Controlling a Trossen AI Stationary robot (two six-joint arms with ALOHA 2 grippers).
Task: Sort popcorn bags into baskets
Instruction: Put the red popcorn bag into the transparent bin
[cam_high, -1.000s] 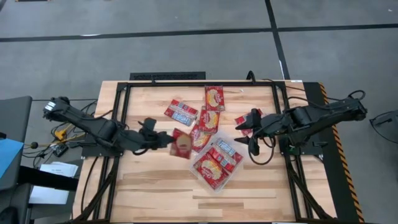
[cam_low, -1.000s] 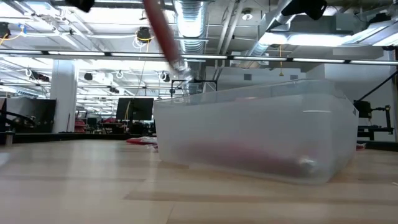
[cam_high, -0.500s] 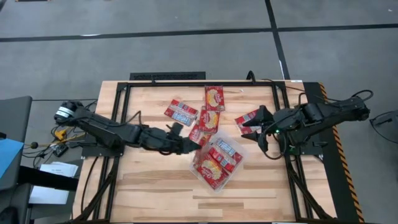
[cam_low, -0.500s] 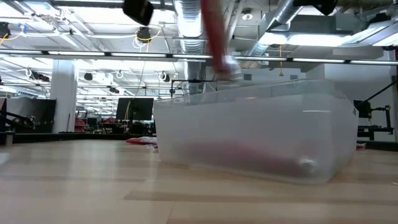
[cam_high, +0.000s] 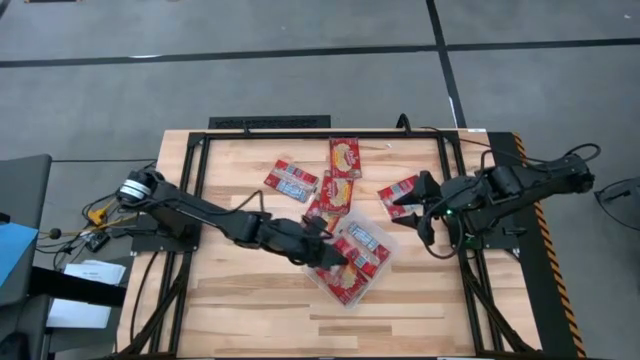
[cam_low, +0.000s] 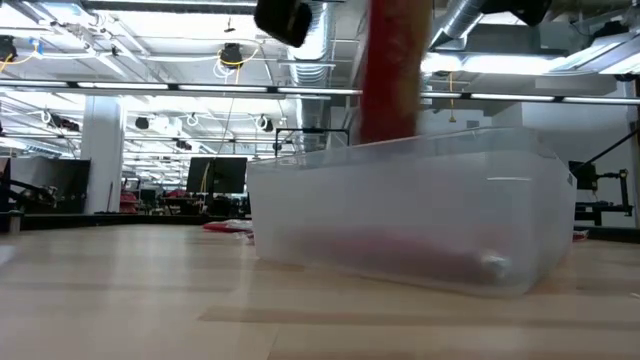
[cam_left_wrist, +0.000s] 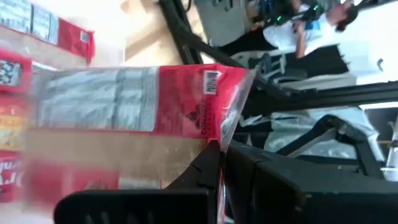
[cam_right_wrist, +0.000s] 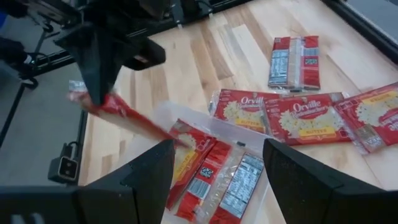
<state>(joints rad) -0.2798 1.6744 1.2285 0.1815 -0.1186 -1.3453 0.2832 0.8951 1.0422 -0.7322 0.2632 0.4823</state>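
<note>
A clear plastic tray (cam_high: 372, 282) sits on the table's right-centre, its frosted wall (cam_low: 400, 220) filling the low view. Red popcorn packets (cam_high: 352, 268) lie flat in it. My left gripper (cam_high: 328, 252) hovers over the tray's left part, shut on one more red packet (cam_low: 395, 70). Several packets (cam_high: 335, 190) lie flat on the wood beyond the tray, and one (cam_high: 400, 190) lies beside my right gripper (cam_high: 414, 205). My right gripper is open, holds nothing, and stands right of the tray. My left gripper pinches the packet by its sealed end edge (cam_left_wrist: 219, 134) between the two fingers (cam_left_wrist: 208, 163). It comes in from the left, nearer level than straight down. The packet (cam_right_wrist: 134, 121) hangs slanting below the fingers, its lower end (cam_right_wrist: 177, 142) inside the tray's outline.
A black metal frame (cam_high: 195, 180) runs along the table's left, far and right sides. Bare wood (cam_high: 240, 300) lies near and left of the tray. The loose packets (cam_right_wrist: 292, 115) crowd the boards between the tray and the far edge.
My left gripper has travelled toward the table's right with the packet, from left of the tray to above it; the packet now hangs over the tray. My right gripper has drawn back a little toward the far-right.
</note>
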